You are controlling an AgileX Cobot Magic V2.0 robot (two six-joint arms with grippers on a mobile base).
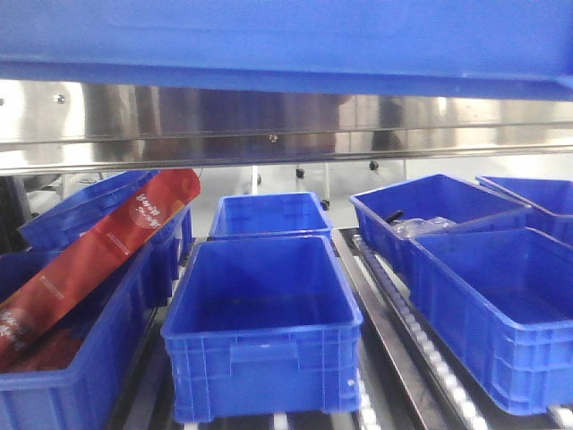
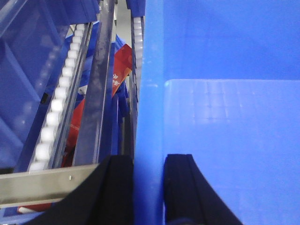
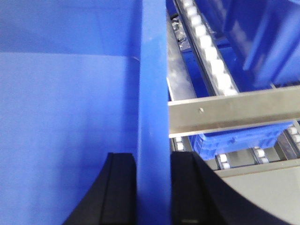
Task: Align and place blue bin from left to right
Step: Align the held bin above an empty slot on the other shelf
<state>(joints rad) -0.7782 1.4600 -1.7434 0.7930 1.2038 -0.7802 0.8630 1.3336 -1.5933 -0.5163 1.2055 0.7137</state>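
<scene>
Clamping noted at left gripper (image 2: 149, 161): black fingers (image 2: 115, 187) closed on one wall of the blue bin (image 2: 225, 117), one finger inside, one outside. Same at right gripper (image 3: 153, 159): closed on another wall, again astride it. Blue bin spanning 12 o'clock of the front view, over a steel rail (image 1: 286, 125). Below the rail, at 6 o'clock, a lower bin (image 1: 260, 331), with a second bin (image 1: 269, 215) behind it. At 9 o'clock, a red pack (image 1: 98, 251) leaning tilted across the left bins (image 1: 81, 376). At 3 o'clock, the right bins (image 1: 501, 313), with clear items (image 1: 421, 224) in the rear one. White rollers (image 2: 56, 108) at 9 o'clock of the left wrist view.
</scene>
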